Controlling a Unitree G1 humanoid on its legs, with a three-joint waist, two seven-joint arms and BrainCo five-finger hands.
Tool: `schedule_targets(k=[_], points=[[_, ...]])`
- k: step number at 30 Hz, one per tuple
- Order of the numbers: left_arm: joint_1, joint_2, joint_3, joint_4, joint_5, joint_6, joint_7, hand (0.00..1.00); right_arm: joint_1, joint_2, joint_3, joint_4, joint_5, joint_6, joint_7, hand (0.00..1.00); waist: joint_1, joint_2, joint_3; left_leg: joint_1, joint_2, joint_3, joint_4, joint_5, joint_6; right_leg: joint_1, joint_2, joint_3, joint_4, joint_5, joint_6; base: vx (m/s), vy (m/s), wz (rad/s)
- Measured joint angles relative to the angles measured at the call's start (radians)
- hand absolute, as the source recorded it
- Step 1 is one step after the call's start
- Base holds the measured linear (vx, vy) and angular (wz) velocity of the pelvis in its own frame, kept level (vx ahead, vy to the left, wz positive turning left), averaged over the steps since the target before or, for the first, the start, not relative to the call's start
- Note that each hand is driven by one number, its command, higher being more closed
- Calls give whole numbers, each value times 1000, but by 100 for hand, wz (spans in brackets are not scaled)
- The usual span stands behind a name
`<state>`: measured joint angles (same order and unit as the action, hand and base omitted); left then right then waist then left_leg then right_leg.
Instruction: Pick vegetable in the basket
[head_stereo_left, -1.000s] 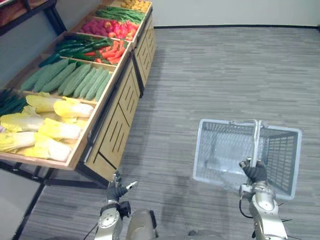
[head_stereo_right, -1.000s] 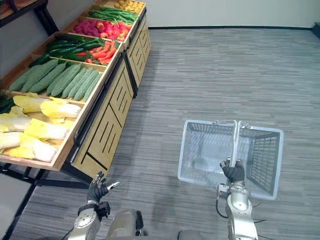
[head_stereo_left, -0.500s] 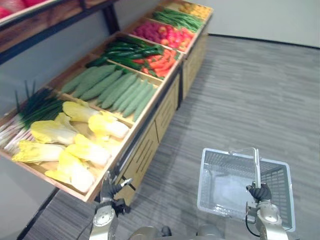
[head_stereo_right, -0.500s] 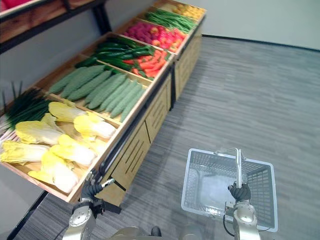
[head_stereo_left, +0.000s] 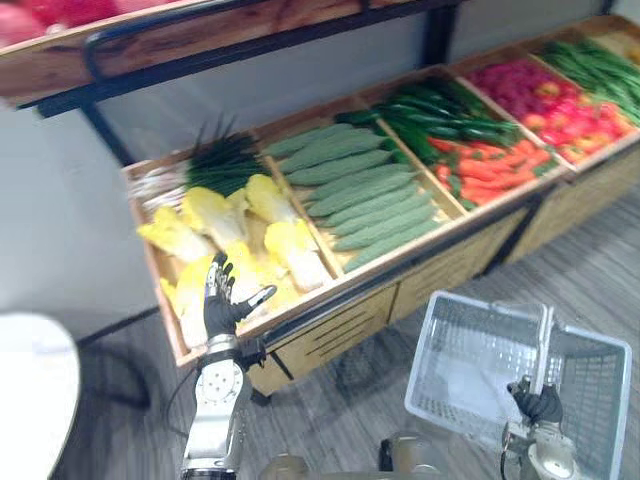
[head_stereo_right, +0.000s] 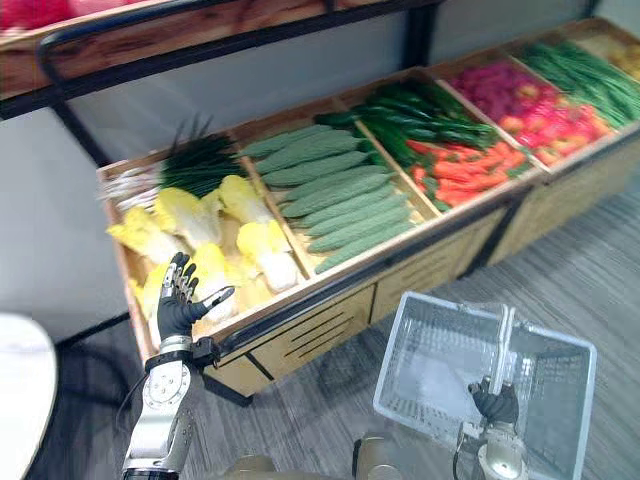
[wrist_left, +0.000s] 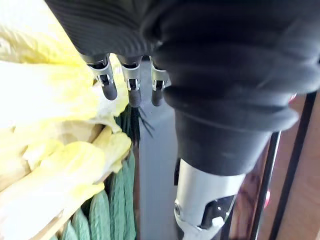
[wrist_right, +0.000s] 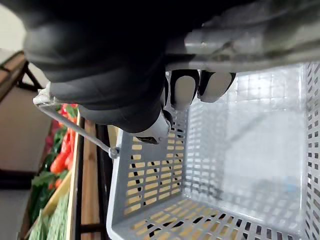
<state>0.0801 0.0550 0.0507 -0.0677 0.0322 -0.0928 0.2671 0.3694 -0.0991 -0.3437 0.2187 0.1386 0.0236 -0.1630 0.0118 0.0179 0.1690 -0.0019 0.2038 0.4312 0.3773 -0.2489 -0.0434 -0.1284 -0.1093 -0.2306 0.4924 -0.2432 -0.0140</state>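
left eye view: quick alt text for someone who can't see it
The left robot hand hovers open in front of pale yellow leafy cabbages in a slanted wooden produce stand. The right robot hand grips a grey plastic mesh basket by its handle, above a grey floor.

Both head eyes look down on the produce stand (head_stereo_left: 330, 325) and basket (head_stereo_left: 445, 345), which the wrist cameras see close-up.

Plastic basket (head_stereo_left: 442, 350) (matt), wooden stand (head_stereo_left: 335, 328).
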Motion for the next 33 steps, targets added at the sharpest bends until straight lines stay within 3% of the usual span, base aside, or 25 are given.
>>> schedule_targets(k=[4, 11, 23, 26, 33], points=[[-9, 65, 1, 69, 49, 17, 1, 0, -12, 12, 0, 45, -2, -2, 18, 100, -3, -33, 0, 19, -43, 17, -91, 48, -13, -21, 17, 95, -14, 4, 2, -113, -9, 10], [-92, 90, -8, 241, 139, 53, 26, 0, -11, 12, 12, 77, -5, -6, 33, 100, -48, -42, -2, 30, -79, 66, -242, 140, -14, -67, 42, 156, -88, 74, 3, 6, 14, -20], [-411, 174, -24, 494, 207, 89, 111, 0, -31, 6, 51, 81, -3, -34, 10, 100, -105, -62, 13, -59, -76, 93, -262, 170, -12, -185, 70, 211, -115, 125, 3, 34, -13, -13], [-502, 205, -39, 563, 219, 93, 123, 0, -42, 5, 79, 81, -1, -58, 9, 100, -109, -73, 41, -94, -71, 95, -253, 171, -10, -211, 74, 217, -129, 144, 5, -61, -24, -5], [-681, 220, -53, 713, 271, 120, 147, 0, -78, 2, 126, 66, 16, -74, 9, 100, -109, -72, 98, -151, -65, 99, -236, 177, -1, -247, 79, 224, -168, 186, 4, -37, -19, -4]])
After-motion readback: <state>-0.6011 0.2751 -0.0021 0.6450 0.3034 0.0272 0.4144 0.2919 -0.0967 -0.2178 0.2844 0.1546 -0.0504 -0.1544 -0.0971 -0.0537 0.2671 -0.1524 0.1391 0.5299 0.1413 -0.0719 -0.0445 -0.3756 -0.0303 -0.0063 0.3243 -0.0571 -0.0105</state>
